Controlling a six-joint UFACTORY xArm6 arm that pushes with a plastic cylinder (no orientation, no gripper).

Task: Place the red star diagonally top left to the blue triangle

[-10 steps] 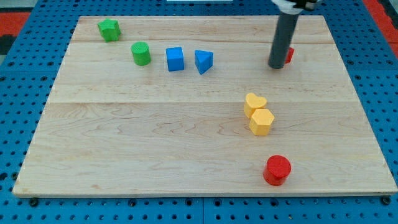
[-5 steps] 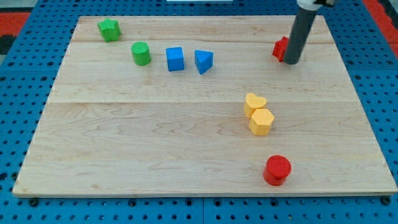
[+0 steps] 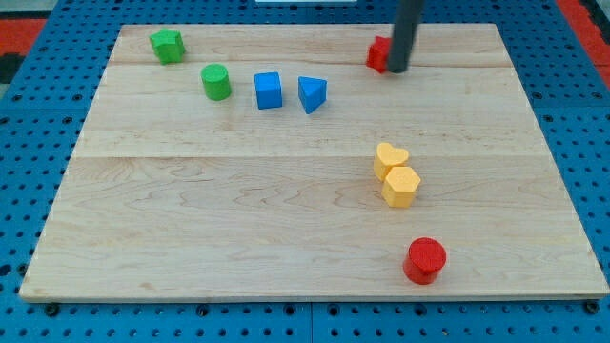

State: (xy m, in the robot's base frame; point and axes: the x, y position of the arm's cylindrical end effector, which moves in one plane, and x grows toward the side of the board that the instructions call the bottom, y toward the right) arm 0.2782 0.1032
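While the rod stands near the view's top, the scene reads as follows.

Counter: a pale wooden counter [image 3: 238, 210] lying on a blue pegboard.
Rod: a straight dark rod comes down from the view's top edge, right of centre.
My tip: my tip [image 3: 396, 70] rests on the counter, touching the right side of the red star.
End effector: the arm carries only this rod; it has no parts that open or close, so no open or closed state can be told.
Red star: the red star [image 3: 379, 53] sits near the counter's top edge, partly hidden behind the rod; its shape is hard to make out.
Blue triangle: the blue triangle [image 3: 312, 93] lies to the left of and below the red star, well apart from it.
Blue cube: the blue cube [image 3: 269, 90] sits just left of the blue triangle.
Green cylinder: the green cylinder [image 3: 216, 82] sits left of the blue cube.
Green star: the green star [image 3: 168, 45] is near the top left corner.
Yellow heart: the yellow heart [image 3: 390, 159] is right of centre.
Yellow hexagon: the yellow hexagon [image 3: 401, 187] touches the heart from below.
Red cylinder: the red cylinder [image 3: 425, 259] stands near the bottom edge, at the right.
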